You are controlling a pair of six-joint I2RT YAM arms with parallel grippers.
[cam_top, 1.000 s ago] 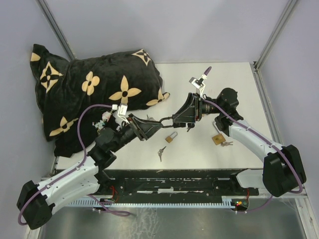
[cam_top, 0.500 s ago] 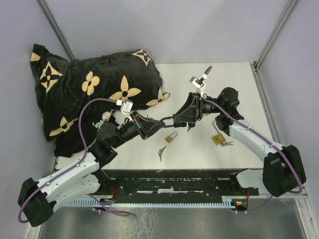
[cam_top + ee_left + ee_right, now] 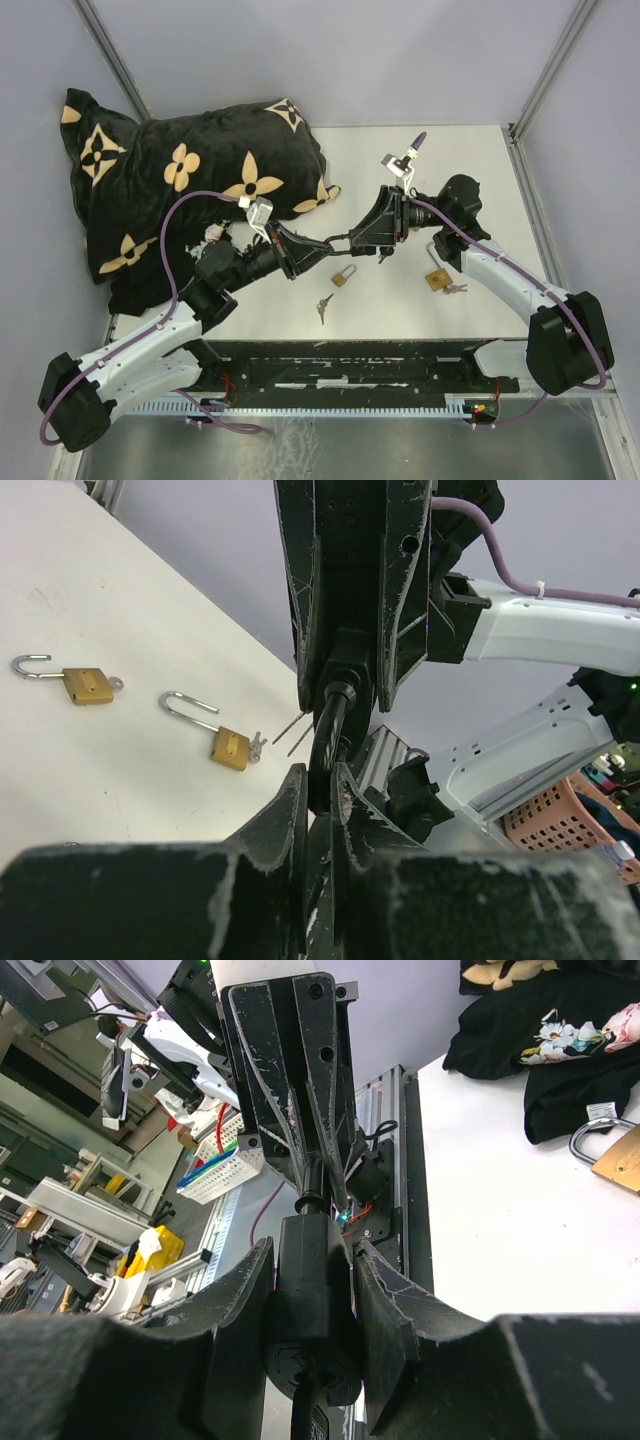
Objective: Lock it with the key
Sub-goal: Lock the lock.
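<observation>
Left gripper (image 3: 320, 244), pinched narrow on the thin curved shackle of a black lock (image 3: 312, 1260), meets the right gripper (image 3: 352, 237) at frame centre, which clamps the lock's body. On the desk (image 3: 480, 180) just below lie a brass padlock (image 3: 343, 276), keys (image 3: 323, 305), and to the right a second brass padlock (image 3: 436, 280).

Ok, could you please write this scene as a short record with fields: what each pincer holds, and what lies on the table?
left pincer: shut on the curved bar of the black lock
right pincer: shut on the body of the same lock
brass padlock: on the table, shackle open
second brass padlock: on the table, shackle open
loose keys: on the table, just nearer the arm bases than the first padlock
black flowered pillow: far left corner
</observation>
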